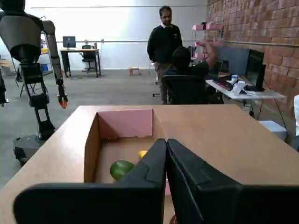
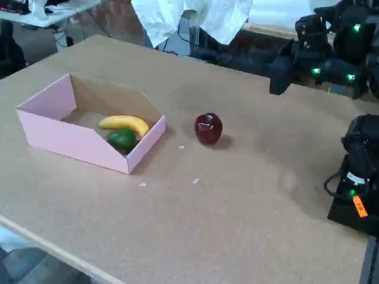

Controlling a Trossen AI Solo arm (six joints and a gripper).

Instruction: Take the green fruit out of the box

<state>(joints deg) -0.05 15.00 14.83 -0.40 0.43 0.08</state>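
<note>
Green and round, the small lime-like fruit [image 2: 122, 139] lies inside the shallow pink cardboard box with the brown inside [image 2: 56, 135], in the corner nearest the low wall, touching the curved yellow banana [image 2: 125, 123] that lies just behind it in the fixed view. In the wrist view the same fruit [image 1: 121, 169] shows on the box floor, partly hidden by the black gripper [image 1: 167, 144], whose two fingers are pressed together with nothing between them. In the fixed view the gripper [image 2: 279, 74] hangs high above the far right of the light wooden table [image 2: 237, 207], well apart from the box.

By my reading, nothing of the task is done yet: the fruit is untouched in the box, and the reach, the grasp and the lift out all remain.

Counted: one green fruit, one banana, one box, and one shiny dark red apple [image 2: 208, 128] standing on the table outside the box, to its right in the fixed view. Two people [image 1: 164, 42] are in the room beyond the table, one standing and one seated.
</note>
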